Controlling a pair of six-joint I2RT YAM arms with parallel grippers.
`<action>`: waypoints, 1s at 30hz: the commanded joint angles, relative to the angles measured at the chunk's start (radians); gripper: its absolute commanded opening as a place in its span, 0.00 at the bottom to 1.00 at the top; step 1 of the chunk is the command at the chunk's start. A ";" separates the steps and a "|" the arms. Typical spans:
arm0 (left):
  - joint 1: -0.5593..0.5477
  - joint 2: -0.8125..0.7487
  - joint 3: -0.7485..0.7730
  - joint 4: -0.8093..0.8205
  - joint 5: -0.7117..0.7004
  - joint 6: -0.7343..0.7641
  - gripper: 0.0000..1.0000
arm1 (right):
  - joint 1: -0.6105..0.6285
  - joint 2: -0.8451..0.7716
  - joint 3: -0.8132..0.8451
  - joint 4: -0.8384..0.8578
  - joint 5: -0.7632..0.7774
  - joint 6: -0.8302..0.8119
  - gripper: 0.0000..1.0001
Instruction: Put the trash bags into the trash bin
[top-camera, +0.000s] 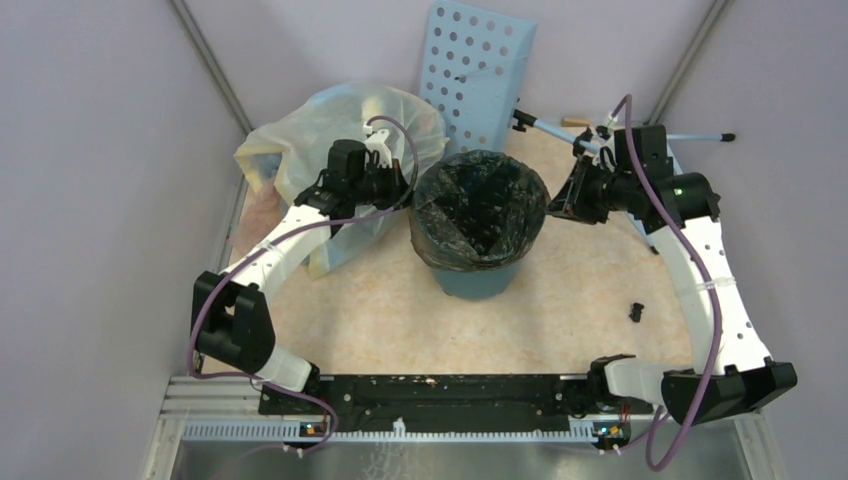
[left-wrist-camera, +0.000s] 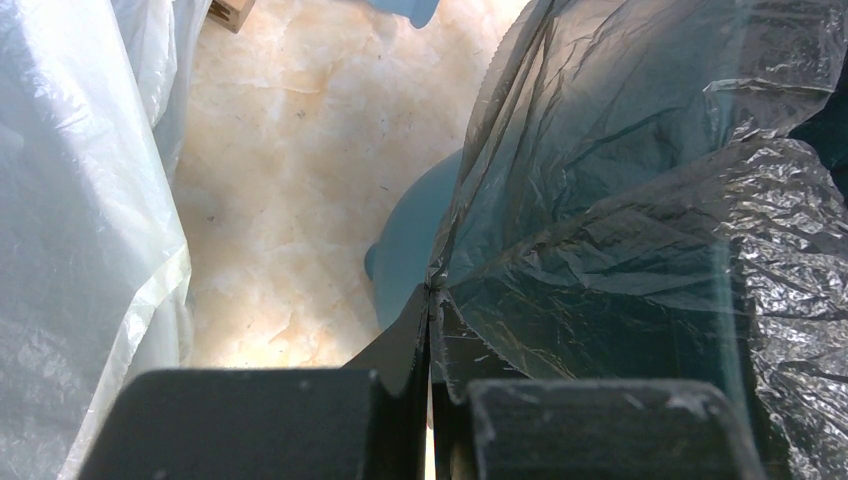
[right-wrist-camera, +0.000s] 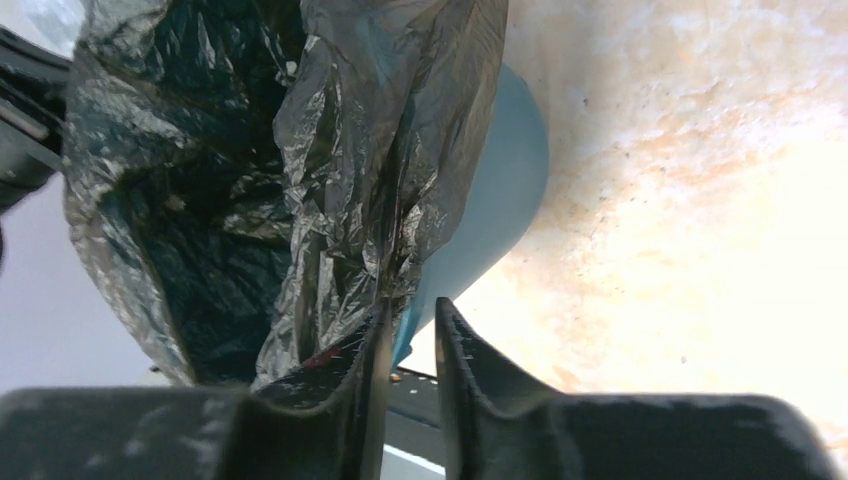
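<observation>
The teal-green trash bin (top-camera: 470, 278) stands upright in the middle of the table. The dark crinkly trash bag (top-camera: 480, 205) lines it, its edge draped over the rim. My left gripper (top-camera: 408, 187) is at the bin's left rim, shut on a fold of the bag's edge (left-wrist-camera: 432, 295); the bag (left-wrist-camera: 620, 200) stretches right and the bin wall (left-wrist-camera: 410, 250) shows below. My right gripper (top-camera: 560, 205) is at the bin's right rim. In the right wrist view its jaws (right-wrist-camera: 412, 305) stand slightly apart with nothing between them. The bag (right-wrist-camera: 330, 150) hangs against the outside of one finger, over the bin (right-wrist-camera: 500, 190).
A large pale yellowish stuffed bag (top-camera: 300, 140) sits behind my left arm and also shows in the left wrist view (left-wrist-camera: 80, 200). A light blue perforated panel (top-camera: 478, 70) leans at the back. A thin rod (top-camera: 690, 135) lies back right. A small black piece (top-camera: 636, 311) lies near my right arm.
</observation>
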 joint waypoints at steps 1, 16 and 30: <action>0.002 -0.033 0.027 0.007 0.008 0.014 0.00 | -0.005 -0.010 0.050 0.010 -0.025 -0.022 0.31; 0.001 -0.042 0.017 0.008 0.005 0.006 0.00 | -0.005 0.087 0.163 -0.046 0.020 -0.079 0.42; 0.002 -0.054 0.008 -0.005 -0.003 0.012 0.00 | -0.130 -0.026 -0.108 0.262 -0.164 0.158 0.57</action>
